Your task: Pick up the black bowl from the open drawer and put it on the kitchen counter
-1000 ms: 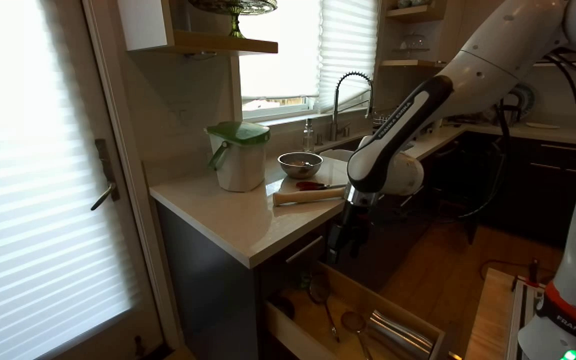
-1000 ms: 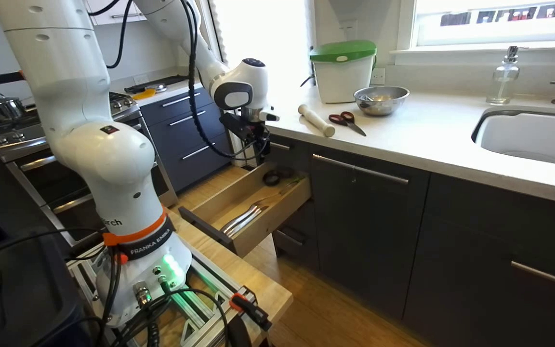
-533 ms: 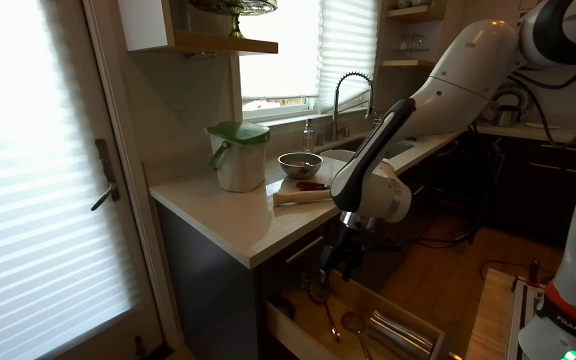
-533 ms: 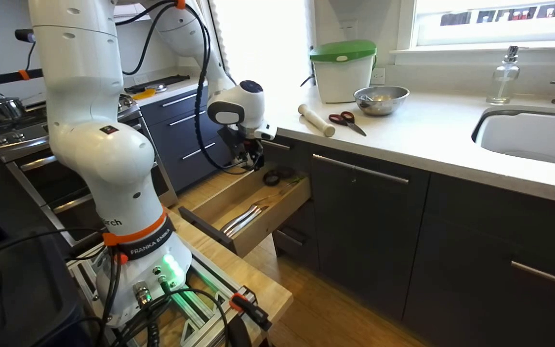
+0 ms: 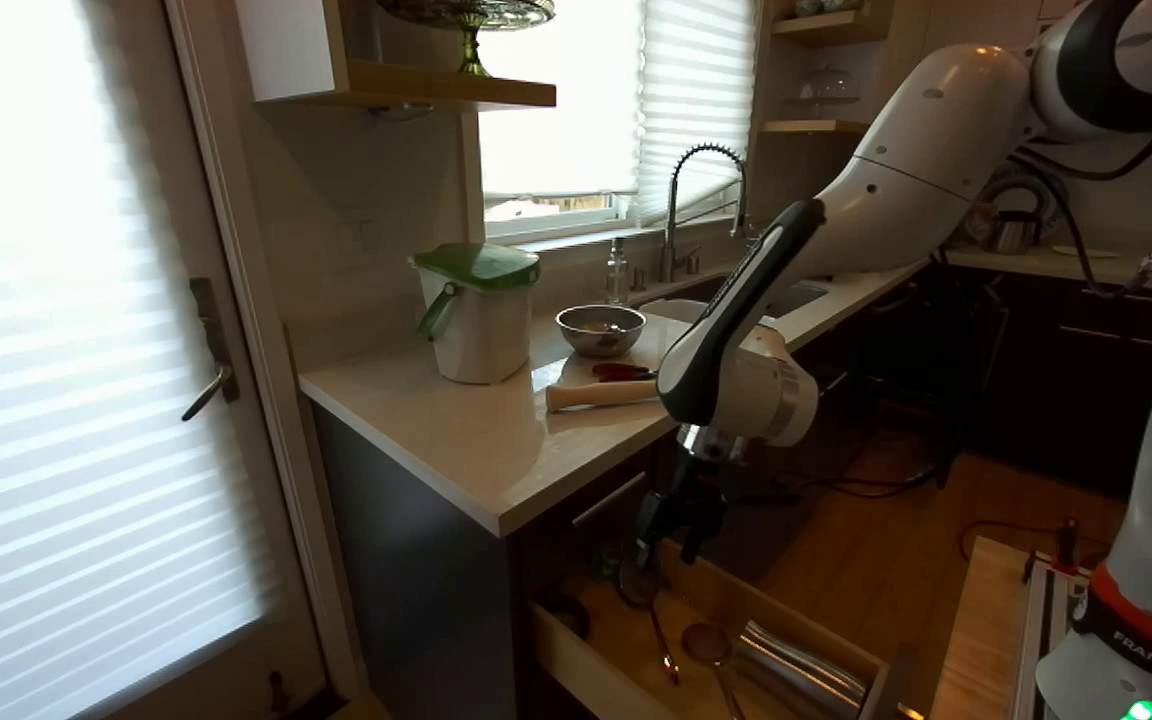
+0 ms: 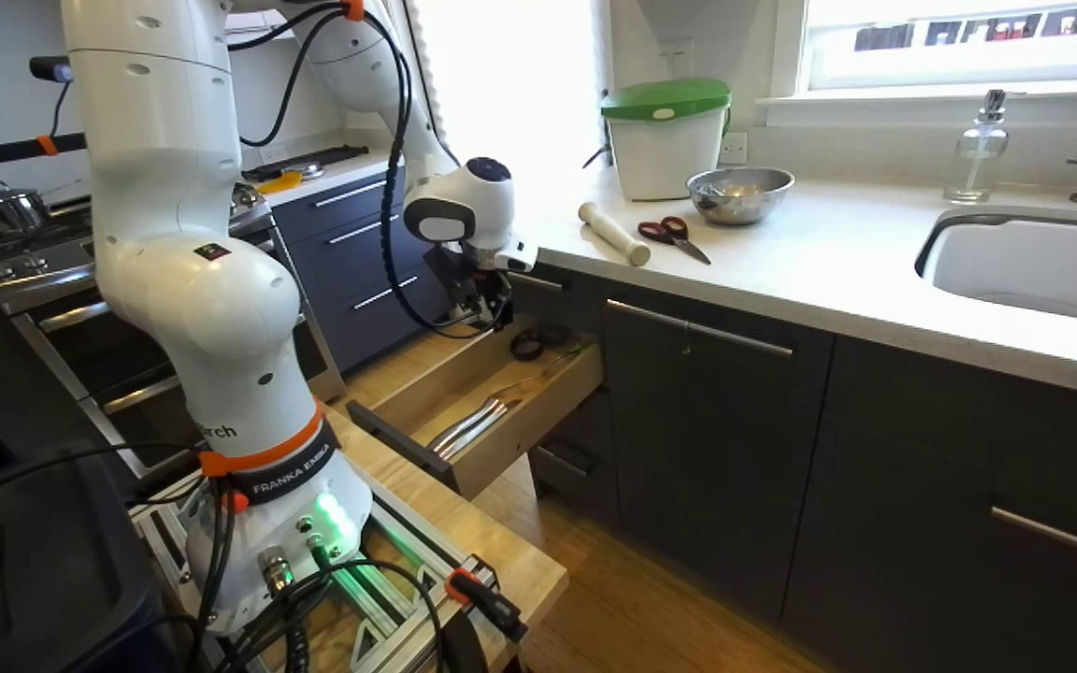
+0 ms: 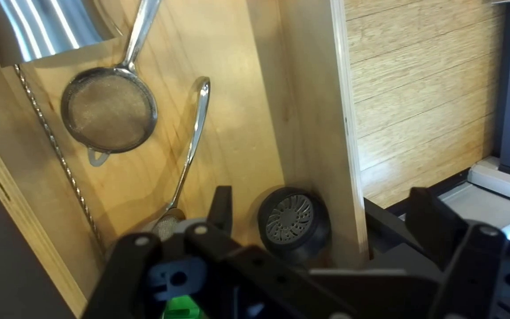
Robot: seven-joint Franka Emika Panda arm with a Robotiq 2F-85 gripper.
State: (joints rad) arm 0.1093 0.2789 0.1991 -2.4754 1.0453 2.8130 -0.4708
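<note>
The black bowl is a small round black thing with a grey slotted disc on its face. It leans tilted against the side wall of the open drawer in the wrist view. It also shows dark in both exterior views. My gripper is open and empty above the drawer; one finger is over the inside, the other appears past the side wall. It shows in both exterior views. The kitchen counter is beside and above the drawer, also visible here.
The drawer holds a strainer, a long-handled utensil, a twisted rod and shiny metal pieces. On the counter stand a green-lidded bin, a metal bowl, scissors and a wooden roller.
Over the first half second the arm comes down and my gripper drops closer to the open drawer. In the last half second it barely moves. The things in the drawer have not moved.
</note>
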